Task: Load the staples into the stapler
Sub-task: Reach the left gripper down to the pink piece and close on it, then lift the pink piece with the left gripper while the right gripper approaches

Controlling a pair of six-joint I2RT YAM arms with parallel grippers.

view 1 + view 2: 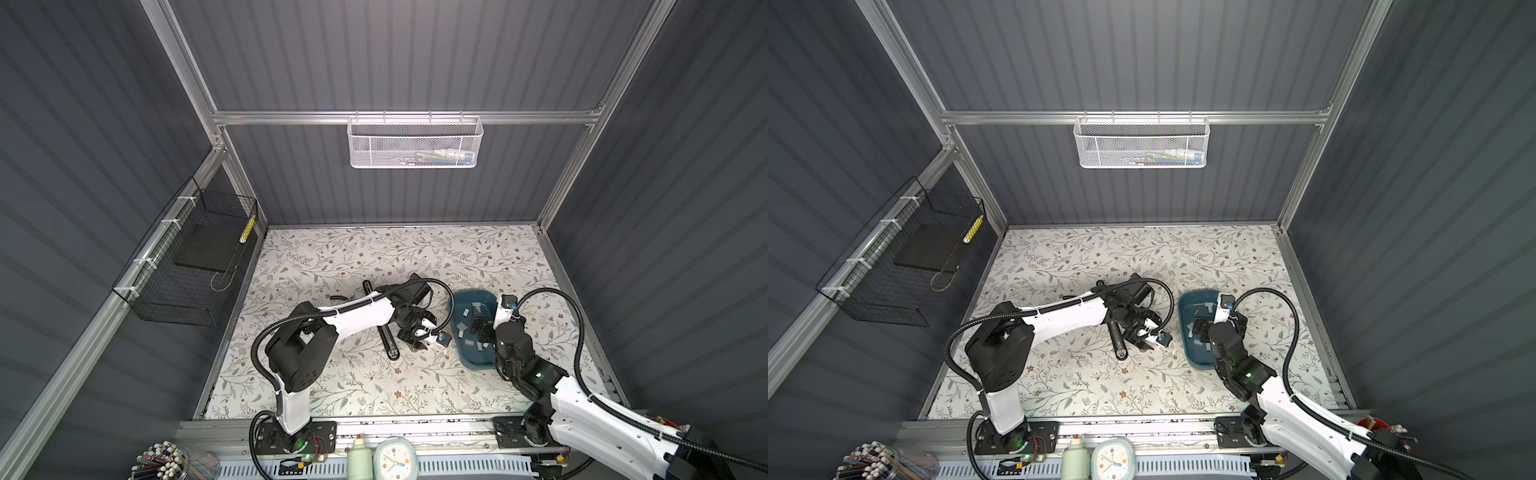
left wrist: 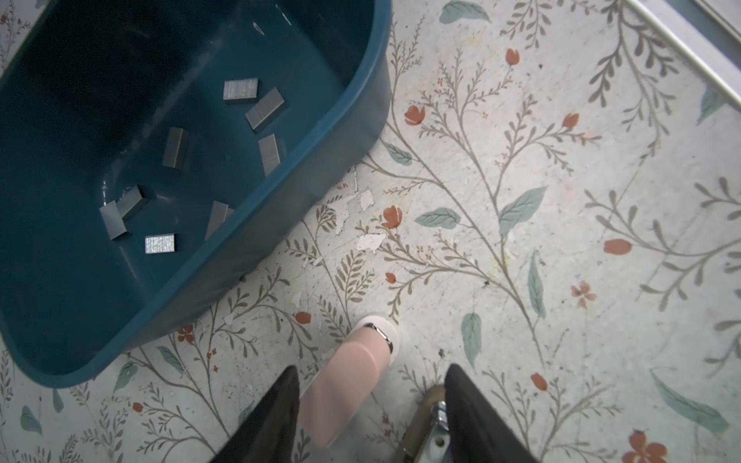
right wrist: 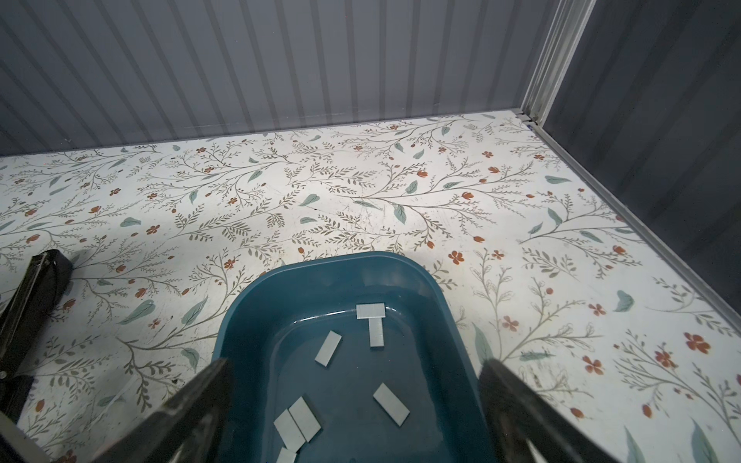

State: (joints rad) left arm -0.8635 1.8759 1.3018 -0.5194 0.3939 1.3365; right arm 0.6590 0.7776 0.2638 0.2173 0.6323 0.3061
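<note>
Several grey staples (image 2: 240, 89) (image 3: 391, 403) lie loose in a blue tub (image 1: 473, 292) (image 1: 1196, 293) right of centre. My right gripper (image 3: 357, 368) (image 1: 480, 326) hangs open over the tub's near end with nothing between its fingers. Just left of the tub, my left gripper (image 2: 373, 373) (image 1: 419, 338) is part open over a pale pink stapler (image 2: 345, 385). The pink top and its metal channel (image 2: 435, 421) lie below the fingers. A long black stapler (image 1: 387, 338) (image 1: 1116, 338) (image 3: 38, 288) lies on the floral mat under the left arm.
A white mesh basket (image 1: 415, 141) hangs on the back wall and a black wire basket (image 1: 187, 266) on the left wall. A clock (image 1: 395, 459), a bottle (image 1: 359, 455) and a cup of pens (image 1: 162, 461) stand at the front rail.
</note>
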